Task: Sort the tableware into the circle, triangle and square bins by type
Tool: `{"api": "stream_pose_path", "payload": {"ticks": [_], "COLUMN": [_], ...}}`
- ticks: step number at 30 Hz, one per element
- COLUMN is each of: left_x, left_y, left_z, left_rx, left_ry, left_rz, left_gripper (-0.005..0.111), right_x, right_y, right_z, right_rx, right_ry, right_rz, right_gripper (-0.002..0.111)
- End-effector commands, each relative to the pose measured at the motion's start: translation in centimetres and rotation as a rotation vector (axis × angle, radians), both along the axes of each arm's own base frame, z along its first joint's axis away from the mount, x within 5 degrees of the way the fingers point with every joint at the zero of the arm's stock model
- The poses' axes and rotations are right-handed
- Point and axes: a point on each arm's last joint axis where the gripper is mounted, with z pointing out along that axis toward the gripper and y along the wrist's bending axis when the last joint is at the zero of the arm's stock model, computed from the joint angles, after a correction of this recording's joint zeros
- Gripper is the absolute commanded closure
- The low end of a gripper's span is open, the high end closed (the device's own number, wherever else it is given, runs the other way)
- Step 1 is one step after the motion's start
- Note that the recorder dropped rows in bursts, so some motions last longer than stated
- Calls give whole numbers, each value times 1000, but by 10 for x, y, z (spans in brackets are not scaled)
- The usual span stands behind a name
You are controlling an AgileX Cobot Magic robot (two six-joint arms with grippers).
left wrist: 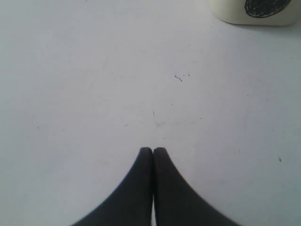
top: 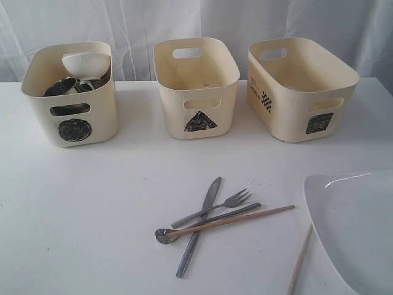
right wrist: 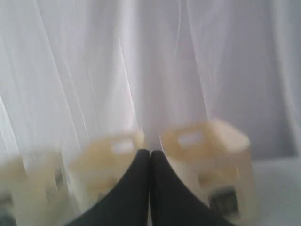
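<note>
White curtain is being shown behind a white counter, on which three bins are being displayed in a row across the upper part of the exterior frame. The circle bin, upper left, is already being occupied by a white bowl and by steel ware beneath it; how many steel pieces are lying there cannot be told. The triangle bin, upper centre, and the square bin, upper right, are being shown with nothing visible inside.

Roughly a third of the sorting is therefore being judged done. At lower centre, a knife, fork, spoon and one chopstick are being shown crossed in a loose pile, touching one another. A second chopstick is lying apart at lower right, just beside the plate, which is being cut off by the right edge. These are being judged as owed to the two other bins.

Neither arm is being shown in the exterior frame. The left fingers are being held pressed together over bare counter near the circle bin, gripping nothing. The right fingers are likewise being held pressed together, empty, pointed toward the blurred bins.
</note>
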Motion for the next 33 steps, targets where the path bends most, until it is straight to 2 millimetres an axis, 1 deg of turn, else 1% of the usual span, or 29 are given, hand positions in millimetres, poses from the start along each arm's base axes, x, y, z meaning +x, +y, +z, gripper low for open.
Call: {"api": "stream_pose_path", "payload": {"ticks": [1, 3, 5, 6, 7, 8, 9, 10, 11, 12, 13, 14, 15, 16, 17, 18, 19, 20, 21, 22, 23, 24, 25, 26, 27, 29, 30, 32, 33], "left_x": [-1, -1, -1, -1, -1, -1, -1, -1, -1, -1, -1, -1, -1, -1, -1, -1, -1, -1, -1, -1, -1, -1, -1, -1, -1, -1, -1, -1, -1], "left_y": [0, 0, 0, 0, 0, 0, 0, 0, 0, 0, 0, 0, 0, 0, 0, 0, 0, 0, 0, 0, 0, 0, 0, 0, 0, 0, 0, 0, 0], "left_z": [-3, -3, -3, -3, -3, -3, -3, -3, -3, -3, -3, -3, -3, -3, -3, -3, -3, -3, -3, -3, -3, -3, -3, -3, -3, -3, -3, -3, -3], "left_rx": [-9, -9, -9, -9, -9, -9, -9, -9, -9, -9, -9, -9, -9, -9, -9, -9, -9, -9, -9, -9, -9, -9, -9, -9, -9, -9, -9, -9, -9], "left_ry": [23, 23, 23, 23, 23, 23, 23, 23, 23, 23, 23, 23, 23, 23, 23, 23, 23, 23, 23, 23, 23, 20, 20, 20, 19, 19, 19, 19, 19], "left_rz": [8, 8, 8, 8, 8, 8, 8, 8, 8, 8, 8, 8, 8, 8, 8, 8, 8, 8, 8, 8, 8, 8, 8, 8, 8, 8, 8, 8, 8], "left_gripper": [107, 107, 107, 107, 107, 107, 107, 107, 107, 107, 107, 107, 107, 107, 107, 107, 107, 107, 107, 107, 107, 107, 107, 107, 107, 107, 107, 107, 107], "right_x": [-27, -37, -47, -50, -50, -49, -46, -41, -26, -2, 33, 65, 107, 145, 180, 203, 223, 252, 262, 269, 276, 276, 269, 262, 241, 214, 191, 176, 173], "right_y": [-12, -23, -27, -27, -24, -19, -10, -3, 13, 28, 40, 47, 50, 46, 37, 28, 17, -5, -17, -22, -26, -21, -7, 1, 18, 45, 74, 101, 111], "right_z": [42, 49, 71, 93, 110, 129, 159, 178, 209, 231, 244, 244, 235, 217, 193, 172, 147, 100, 76, 57, 34, 30, 27, 27, 25, 23, 18, 10, 5], "right_rx": [187, 325, 485, 579, 596, 569, 448, 335, 93, -128, -306, -453, -578, -648, -732, -802, -893, -1058, -1113, -1094, -876, -734, -549, -480, -403, -315, -203, -135, -129], "right_ry": [-559, -692, -778, -792, -785, -776, -769, -771, -767, -731, -658, -565, -404, -217, -7, 158, 341, 670, 861, 974, 1094, 1113, 1167, 1218, 1379, 1577, 1684, 1686, 1659], "right_rz": [-42, -79, -8, 86, 144, 188, 215, 227, 247, 261, 270, 267, 235, 177, 86, 10, -63, -161, -210, -226, -285, -289, -247, -205, -85, 149, 380, 553, 574], "right_gripper": [108, 108, 108, 108, 108, 108, 108, 108, 108, 108, 108, 108, 108, 108, 108, 108, 108, 108, 108, 108, 108, 108, 108, 108, 108, 108, 108, 108, 108]}}
